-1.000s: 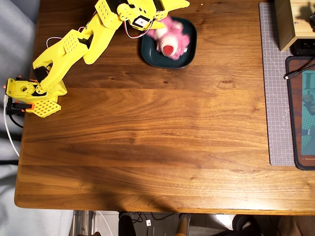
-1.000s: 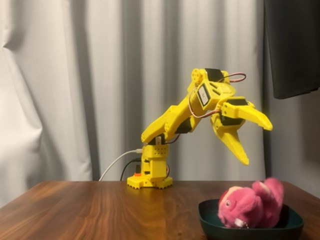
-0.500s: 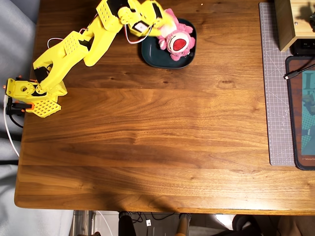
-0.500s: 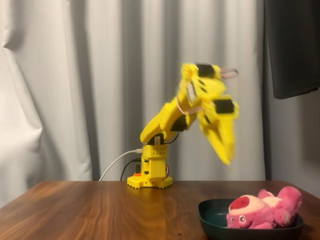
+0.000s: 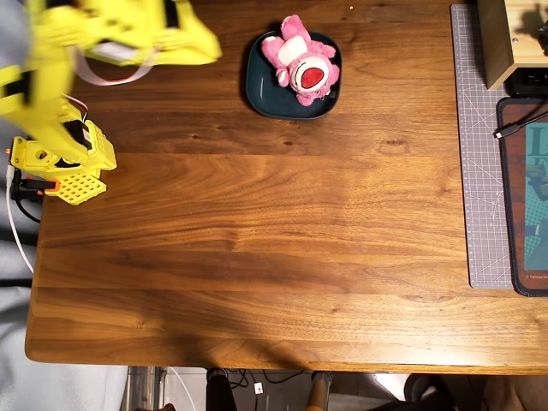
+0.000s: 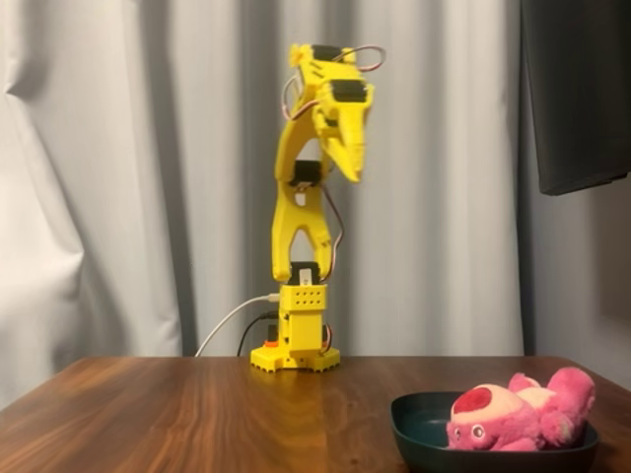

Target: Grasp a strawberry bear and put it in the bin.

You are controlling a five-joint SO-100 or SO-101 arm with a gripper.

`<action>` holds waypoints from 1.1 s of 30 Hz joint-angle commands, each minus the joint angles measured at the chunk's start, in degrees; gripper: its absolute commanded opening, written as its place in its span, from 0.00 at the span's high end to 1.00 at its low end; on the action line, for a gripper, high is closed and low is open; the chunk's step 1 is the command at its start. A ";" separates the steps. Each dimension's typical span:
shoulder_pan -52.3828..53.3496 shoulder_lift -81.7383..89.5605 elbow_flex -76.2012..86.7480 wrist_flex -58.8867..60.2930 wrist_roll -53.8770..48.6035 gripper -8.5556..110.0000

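The pink strawberry bear (image 5: 301,60) lies on its back inside the dark teal dish (image 5: 257,86) at the far middle of the wooden table. In the fixed view the bear (image 6: 513,412) lies in the dish (image 6: 424,434) at the lower right. My yellow gripper (image 5: 212,50) is lifted well above the table, left of the dish and apart from it. In the fixed view it (image 6: 355,175) points downward from the raised arm. Its jaws look closed together with nothing between them.
The arm's base (image 5: 64,163) is clamped at the table's left edge. A grey cutting mat (image 5: 479,154), a dark mat (image 5: 531,197) with a cable (image 5: 514,128) and a wooden box (image 5: 505,38) lie along the right side. Curtains hang behind the arm.
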 commanded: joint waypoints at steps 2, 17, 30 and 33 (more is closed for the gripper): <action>-2.37 31.73 35.68 -18.02 0.35 0.93; -6.42 81.74 92.55 -34.37 0.35 0.93; -12.22 81.83 105.29 -30.50 0.35 0.93; -12.22 81.83 107.58 -28.39 0.35 0.93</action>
